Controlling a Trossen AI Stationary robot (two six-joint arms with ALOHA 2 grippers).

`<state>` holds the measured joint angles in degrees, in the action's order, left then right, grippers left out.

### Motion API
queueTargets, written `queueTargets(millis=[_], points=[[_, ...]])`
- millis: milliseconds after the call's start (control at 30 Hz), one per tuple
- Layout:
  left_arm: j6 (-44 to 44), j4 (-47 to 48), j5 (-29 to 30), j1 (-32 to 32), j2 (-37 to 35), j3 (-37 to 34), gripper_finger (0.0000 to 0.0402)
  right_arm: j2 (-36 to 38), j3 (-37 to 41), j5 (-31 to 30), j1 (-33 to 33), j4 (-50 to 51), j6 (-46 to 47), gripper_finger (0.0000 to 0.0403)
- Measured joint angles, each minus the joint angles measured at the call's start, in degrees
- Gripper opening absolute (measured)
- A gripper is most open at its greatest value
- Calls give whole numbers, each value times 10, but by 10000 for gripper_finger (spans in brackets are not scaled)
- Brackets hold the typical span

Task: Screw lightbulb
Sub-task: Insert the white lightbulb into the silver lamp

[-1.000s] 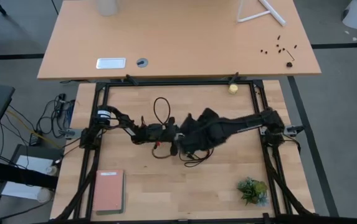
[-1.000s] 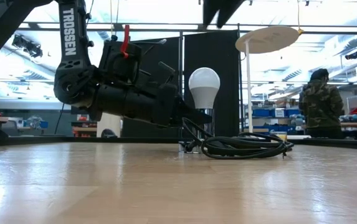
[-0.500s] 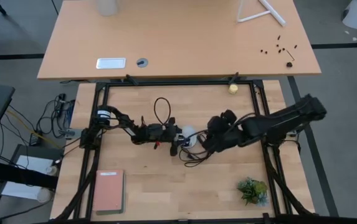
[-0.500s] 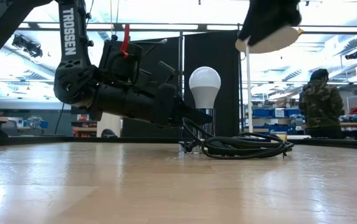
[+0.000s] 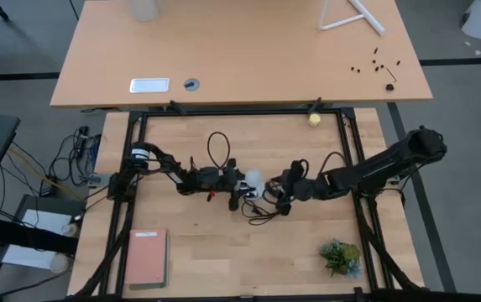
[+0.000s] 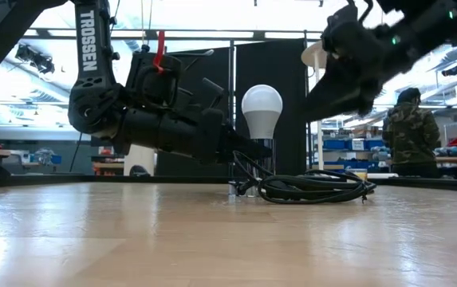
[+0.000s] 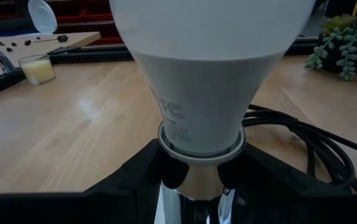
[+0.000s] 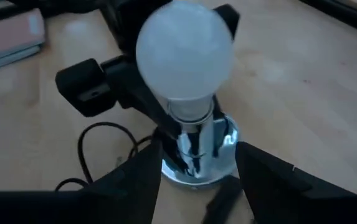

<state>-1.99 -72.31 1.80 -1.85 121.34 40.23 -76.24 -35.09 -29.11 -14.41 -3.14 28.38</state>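
Observation:
The white frosted lightbulb (image 5: 254,179) (image 6: 261,108) stands upright with its narrow base in the chrome socket (image 8: 197,165). The socket's round foot rests on the table. My left gripper (image 5: 243,186) (image 7: 197,177) lies low and level at the bulb's left, shut on the socket's neck. My right gripper (image 5: 279,190) (image 6: 320,96) hangs to the bulb's right, a little above it and slanting down toward it. It is open, and its fingers (image 8: 134,180) stand short of the bulb and touch nothing. My left gripper pinches the socket's chrome neck (image 7: 194,186), just under the bulb's collar, between its two fingers (image 8: 128,93). The fingers come level from the table's left and lie across the neck. The socket stands upright with its foot on the table.
The socket's black cord (image 6: 316,187) (image 5: 261,214) lies coiled on the table just near of the bulb. There is a yellowish candle in a glass at the far edge, a small plant (image 5: 341,257) near right and a pink notebook (image 5: 147,257) near left. A person (image 6: 410,131) stands in the room behind.
My right gripper has drawn back from over the bulb toward the table's right and come down, tipping from pointing steeply down to a shallow slant toward the bulb. The bulb, socket and left gripper have stayed put.

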Motion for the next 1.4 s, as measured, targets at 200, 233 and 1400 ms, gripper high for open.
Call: queueTargets(millis=[200,233,1400], points=[[-8,2,-1,0,0,0,190,-51,38,-19,1,-142,-3,211],[-8,2,-1,0,0,0,190,-63,39,-27,1,-161,-1,211],[6,4,-43,-5,0,-1,190,-197,14,-28,-27,-344,-56,245]])
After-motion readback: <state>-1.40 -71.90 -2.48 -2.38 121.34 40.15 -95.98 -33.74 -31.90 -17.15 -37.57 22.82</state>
